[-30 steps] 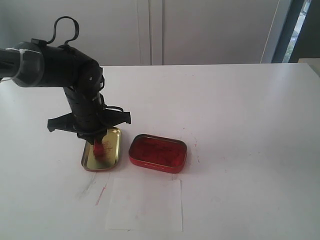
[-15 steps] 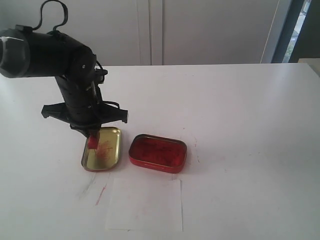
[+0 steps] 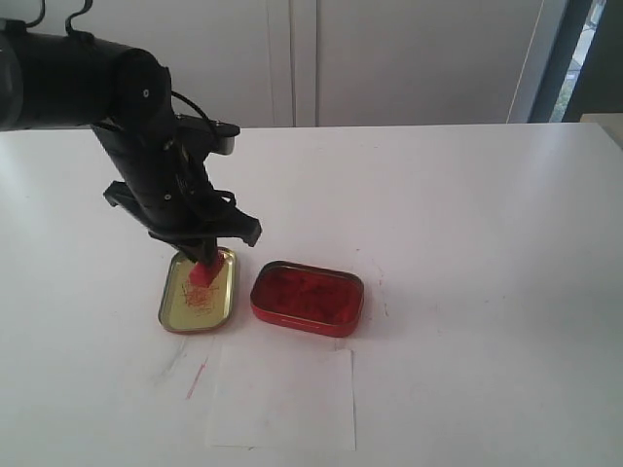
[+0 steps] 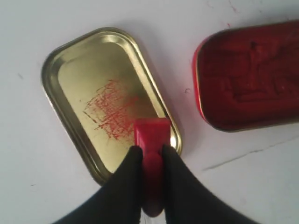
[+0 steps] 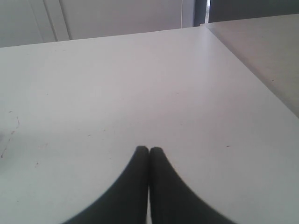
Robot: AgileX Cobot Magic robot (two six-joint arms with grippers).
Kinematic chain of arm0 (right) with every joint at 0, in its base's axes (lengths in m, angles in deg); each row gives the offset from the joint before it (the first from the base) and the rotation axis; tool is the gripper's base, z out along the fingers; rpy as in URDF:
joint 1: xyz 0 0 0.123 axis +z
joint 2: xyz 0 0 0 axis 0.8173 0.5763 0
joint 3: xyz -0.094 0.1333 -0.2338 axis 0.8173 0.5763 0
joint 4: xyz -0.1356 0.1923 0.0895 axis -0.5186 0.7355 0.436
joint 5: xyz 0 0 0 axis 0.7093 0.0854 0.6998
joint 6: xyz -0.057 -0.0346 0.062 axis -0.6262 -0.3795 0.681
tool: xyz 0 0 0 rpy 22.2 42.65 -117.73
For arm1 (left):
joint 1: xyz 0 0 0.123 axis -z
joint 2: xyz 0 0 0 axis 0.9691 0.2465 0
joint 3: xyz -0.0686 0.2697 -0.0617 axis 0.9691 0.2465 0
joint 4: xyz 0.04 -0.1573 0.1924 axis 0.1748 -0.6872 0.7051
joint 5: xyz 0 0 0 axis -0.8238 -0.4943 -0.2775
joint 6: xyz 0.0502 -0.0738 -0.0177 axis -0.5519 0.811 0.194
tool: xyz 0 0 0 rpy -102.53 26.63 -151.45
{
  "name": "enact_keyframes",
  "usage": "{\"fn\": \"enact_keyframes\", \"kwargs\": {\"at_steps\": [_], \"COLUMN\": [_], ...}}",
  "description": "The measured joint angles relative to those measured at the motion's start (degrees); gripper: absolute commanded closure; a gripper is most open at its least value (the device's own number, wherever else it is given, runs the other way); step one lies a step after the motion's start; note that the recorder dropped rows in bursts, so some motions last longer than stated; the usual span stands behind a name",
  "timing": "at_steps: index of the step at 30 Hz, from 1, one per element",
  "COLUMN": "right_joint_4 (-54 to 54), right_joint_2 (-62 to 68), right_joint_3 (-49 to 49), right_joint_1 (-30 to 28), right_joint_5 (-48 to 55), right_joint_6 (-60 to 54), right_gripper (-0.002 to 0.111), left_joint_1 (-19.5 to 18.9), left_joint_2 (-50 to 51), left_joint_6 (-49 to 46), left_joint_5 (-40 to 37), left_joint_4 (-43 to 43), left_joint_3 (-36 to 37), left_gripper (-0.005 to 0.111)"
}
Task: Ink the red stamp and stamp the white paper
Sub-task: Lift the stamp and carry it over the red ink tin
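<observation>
My left gripper is shut on the red stamp, which hangs just above the near-right edge of the gold tin lid. The lid carries red ink scribbles. To the right lies the red ink-filled tin. The white paper lies flat in front of both tins, its far edge showing in the left wrist view. My right gripper is shut with nothing in it, over bare white table, and does not show in the exterior view.
Red smear marks stain the table left of the paper. A grey wall and cabinet fronts stand behind the table's far edge. In the right wrist view a table corner shows with a grey surface beyond it.
The left arm has swung and turned, carrying the stamp from the lid's middle up, then right toward the lid's upper right part, nearer the ink tin.
</observation>
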Motion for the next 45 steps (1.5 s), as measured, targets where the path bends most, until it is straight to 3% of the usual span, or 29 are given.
{"fn": "enact_keyframes", "kwargs": {"at_steps": [8, 16, 32, 45], "right_joint_4": [0.0, 0.0, 0.0, 0.0], "right_joint_2": [0.0, 0.0, 0.0, 0.0], "right_joint_3": [0.0, 0.0, 0.0, 0.0], "right_joint_1": [0.0, 0.0, 0.0, 0.0], "right_joint_5": [0.0, 0.0, 0.0, 0.0], "right_joint_6": [0.0, 0.0, 0.0, 0.0], "right_gripper": [0.108, 0.108, 0.108, 0.108], "left_joint_1": [0.0, 0.25, 8.09, 8.76], "left_joint_2": [0.0, 0.0, 2.28, 11.72], "left_joint_6": [-14.76, -21.45, -24.97, -27.58], "left_joint_5": [-2.18, -2.61, -1.39, -5.95], "left_joint_4": [-9.3, -14.44, -7.7, -7.4], "left_joint_3": [-2.31, -5.36, -8.41, -17.21], "left_gripper": [0.107, 0.107, 0.107, 0.107]}}
